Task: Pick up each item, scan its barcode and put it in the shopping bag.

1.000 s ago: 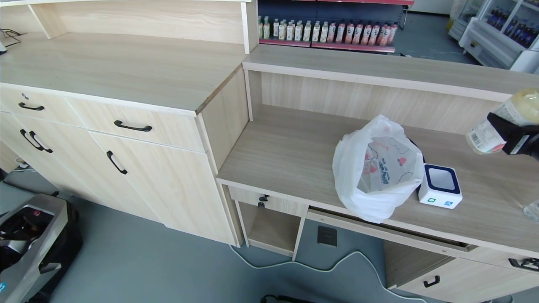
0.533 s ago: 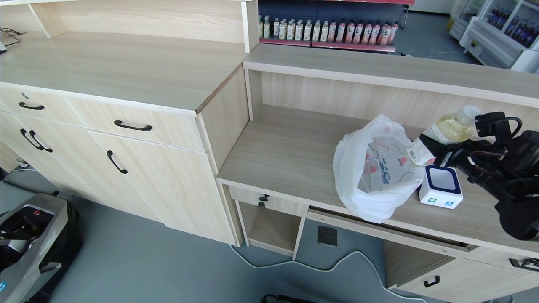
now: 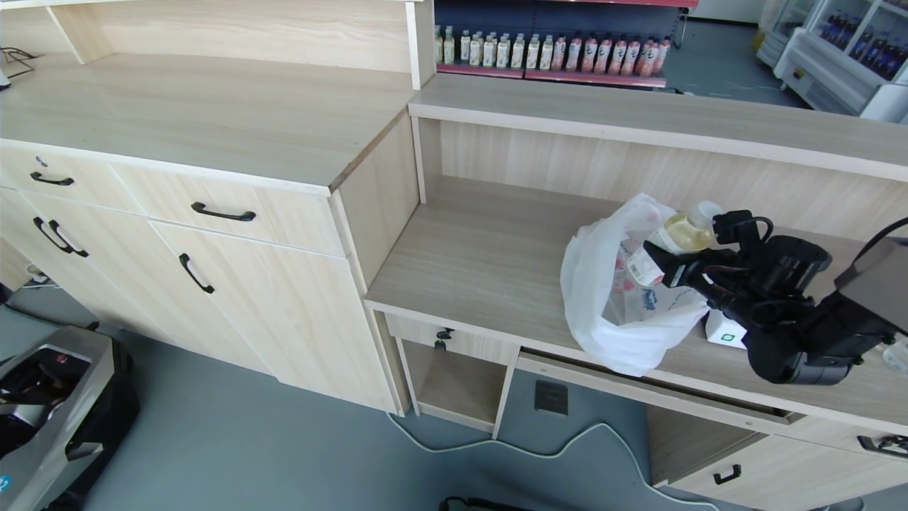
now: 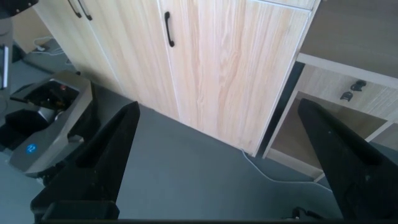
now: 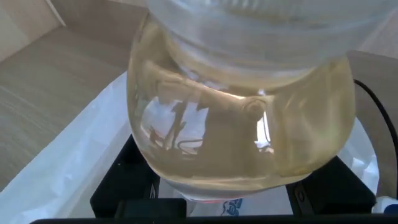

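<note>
A clear bottle of pale yellow drink with a white label is tilted over the mouth of the white plastic shopping bag on the lower counter. My right gripper is shut on the bottle near its label end. In the right wrist view the bottle is close up, with the bag beneath it. A small white scanner with a blue rim sits just right of the bag, mostly hidden by my right arm. My left gripper hangs open over the grey floor beside the cabinet doors.
The bag stands on a light wood counter with a raised back ledge. A taller cabinet with drawers is to the left. A clear object shows at the right edge. A cable lies on the floor.
My right arm has carried the bottle leftward and down, from the far right, past the scanner, to above the bag's opening. The arm now covers most of the scanner.
</note>
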Tool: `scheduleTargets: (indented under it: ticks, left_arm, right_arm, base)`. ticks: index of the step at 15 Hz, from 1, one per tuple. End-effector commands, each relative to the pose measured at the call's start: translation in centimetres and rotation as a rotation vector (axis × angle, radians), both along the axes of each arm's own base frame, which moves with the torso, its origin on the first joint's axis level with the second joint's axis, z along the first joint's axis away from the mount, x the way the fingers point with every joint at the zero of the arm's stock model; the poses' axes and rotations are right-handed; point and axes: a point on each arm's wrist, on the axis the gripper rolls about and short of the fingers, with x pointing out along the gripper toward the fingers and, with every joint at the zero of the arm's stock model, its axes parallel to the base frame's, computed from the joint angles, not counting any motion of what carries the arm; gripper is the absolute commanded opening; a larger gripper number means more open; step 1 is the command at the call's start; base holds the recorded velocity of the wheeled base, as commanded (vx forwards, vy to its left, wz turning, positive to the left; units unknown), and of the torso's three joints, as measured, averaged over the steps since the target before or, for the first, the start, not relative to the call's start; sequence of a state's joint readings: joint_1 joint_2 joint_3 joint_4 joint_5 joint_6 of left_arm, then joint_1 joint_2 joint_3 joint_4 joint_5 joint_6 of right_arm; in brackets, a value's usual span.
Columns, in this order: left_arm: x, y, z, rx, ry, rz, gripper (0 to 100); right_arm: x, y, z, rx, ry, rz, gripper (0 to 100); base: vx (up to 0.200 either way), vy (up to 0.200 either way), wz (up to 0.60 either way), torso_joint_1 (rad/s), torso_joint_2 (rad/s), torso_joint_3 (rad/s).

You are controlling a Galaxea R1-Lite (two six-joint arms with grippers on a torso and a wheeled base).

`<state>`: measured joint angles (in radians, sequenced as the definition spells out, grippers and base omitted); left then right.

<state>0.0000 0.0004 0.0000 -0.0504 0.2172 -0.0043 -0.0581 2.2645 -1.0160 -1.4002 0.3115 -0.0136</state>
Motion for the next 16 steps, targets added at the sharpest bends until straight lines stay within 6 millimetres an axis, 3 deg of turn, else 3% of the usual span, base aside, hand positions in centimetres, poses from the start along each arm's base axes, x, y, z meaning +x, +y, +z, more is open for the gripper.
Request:
scheduleTargets:
  ticks: [1, 7, 16]
  left_arm:
    - [0.0, 0.0, 0.0, 0.0, -0.001, 0.001, 100]
    - [0.0, 0.0, 0.0, 0.0, -0.001, 0.001, 100]
    - [0.0, 0.0, 0.0, 0.001, 0.0, 0.001, 100]
  right_arm:
    - [1.6, 0.7, -2.1, 0.002, 0.022, 0.021, 0]
    - [4.2, 3.1, -4.8, -0.004, 0.037, 0.073, 0]
    - [4.8, 2.9, -5.4, -0.04, 0.046, 0.062, 0]
  base:
    - [0.0, 0.0, 0.0, 0.0, 0.0, 0.0]
    - [0.0, 0.0, 0.0, 0.0, 0.0, 0.0]
    - [0.0, 0.0, 0.0, 0.0, 0.0, 0.0]
